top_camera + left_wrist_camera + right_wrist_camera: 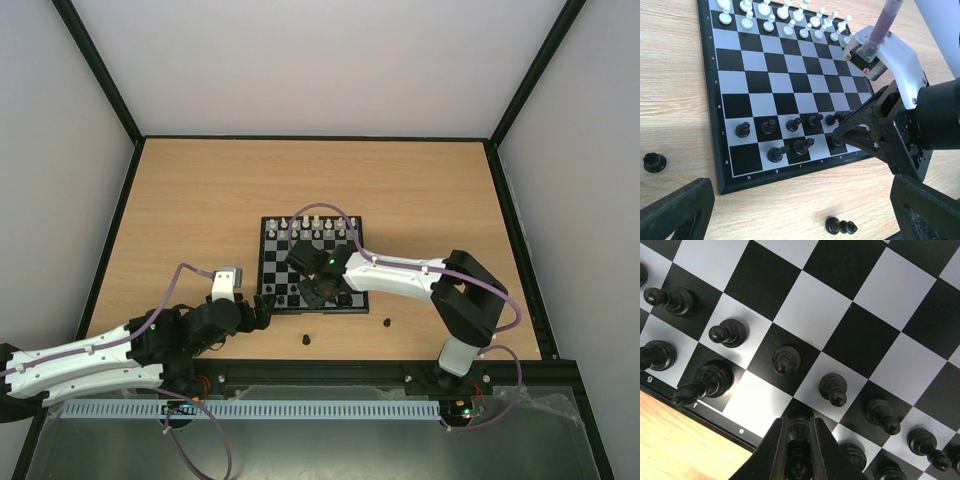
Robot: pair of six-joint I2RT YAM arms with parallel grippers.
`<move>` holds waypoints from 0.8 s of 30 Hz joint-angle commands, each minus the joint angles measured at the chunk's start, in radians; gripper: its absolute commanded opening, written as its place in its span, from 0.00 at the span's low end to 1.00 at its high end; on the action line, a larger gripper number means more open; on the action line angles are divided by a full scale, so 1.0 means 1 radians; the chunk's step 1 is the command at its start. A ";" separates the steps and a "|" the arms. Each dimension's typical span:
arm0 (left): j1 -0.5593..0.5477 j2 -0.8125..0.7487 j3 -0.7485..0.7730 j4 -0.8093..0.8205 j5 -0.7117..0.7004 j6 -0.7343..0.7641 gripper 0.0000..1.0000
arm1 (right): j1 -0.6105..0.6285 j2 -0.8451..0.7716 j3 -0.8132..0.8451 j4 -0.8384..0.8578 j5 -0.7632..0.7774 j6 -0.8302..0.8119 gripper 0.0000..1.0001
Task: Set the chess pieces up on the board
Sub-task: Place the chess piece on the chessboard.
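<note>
Wooden tabletop [200, 200], board [720, 186] under the right gripper [798, 442]. Edge letters g, f, e read just beside it. It's clamped on a black piece [799, 424] at the near row, and its fingers [774, 455] hide most of that piece. Left gripper [262, 306] hangs splayed wide off the board's corner, with two strays [655, 162] lying on the wood nearby.
</note>
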 commanded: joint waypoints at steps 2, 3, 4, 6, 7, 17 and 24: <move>-0.005 0.003 0.003 -0.015 -0.021 0.002 0.99 | -0.007 0.019 -0.010 -0.016 0.018 -0.012 0.07; -0.005 0.004 0.003 -0.015 -0.023 0.002 0.99 | -0.007 0.020 -0.010 -0.017 0.019 -0.012 0.07; -0.005 0.004 0.003 -0.014 -0.023 0.002 0.99 | -0.007 0.020 -0.010 -0.017 0.018 -0.012 0.07; -0.005 0.004 0.003 -0.015 -0.023 0.003 0.99 | -0.007 0.019 -0.010 -0.019 0.018 -0.012 0.08; -0.005 0.004 0.003 -0.016 -0.023 0.002 0.99 | -0.007 0.019 -0.011 -0.020 0.018 -0.012 0.08; -0.005 0.004 0.003 -0.016 -0.025 0.001 0.99 | -0.008 0.011 -0.026 -0.016 0.005 -0.009 0.09; -0.005 0.004 0.003 -0.015 -0.026 0.000 0.99 | -0.007 0.007 -0.034 -0.012 -0.005 -0.008 0.11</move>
